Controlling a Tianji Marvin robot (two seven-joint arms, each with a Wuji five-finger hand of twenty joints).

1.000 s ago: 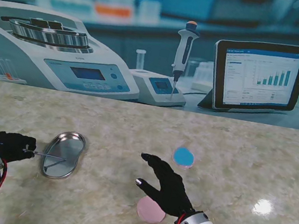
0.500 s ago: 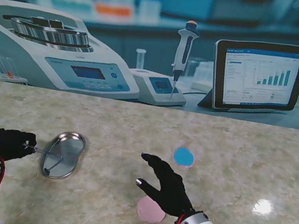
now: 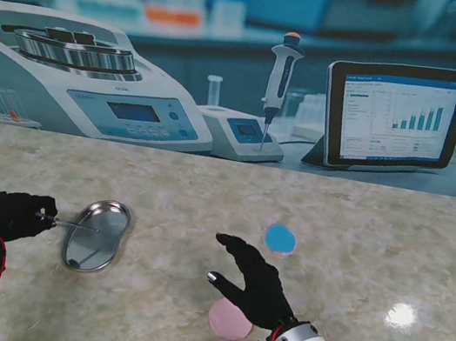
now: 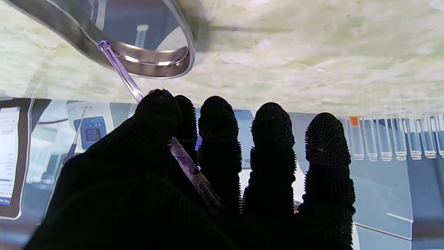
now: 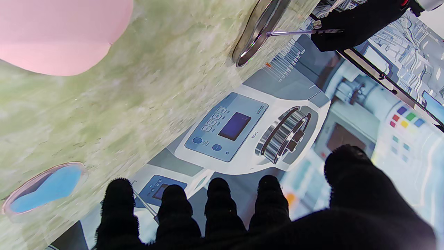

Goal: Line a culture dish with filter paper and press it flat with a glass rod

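Observation:
My left hand (image 3: 15,215) is shut on a thin glass rod (image 3: 70,223) at the table's left. The rod lies nearly level, its tip over the shiny metal kidney tray (image 3: 98,258). In the left wrist view the rod (image 4: 121,71) runs from between thumb and forefinger to the tray's rim (image 4: 152,64). My right hand (image 3: 251,282) hovers open mid-table, fingers spread. A pink filter paper (image 3: 228,319) lies partly under it, nearer to me. The small culture dish (image 3: 280,238) with a blue disc inside sits just beyond the knuckles. The right wrist view shows the pink paper (image 5: 62,31) and the dish (image 5: 45,189).
A printed lab backdrop with a centrifuge, a pipette and a tablet stands behind the table's far edge (image 3: 230,160). A bright glare spot (image 3: 401,315) lies on the marble top at the right.
My left hand has drawn slightly away from me and lifted the rod, so its tip rose from the tray's floor and the rod now lies level. The right hand has not moved.

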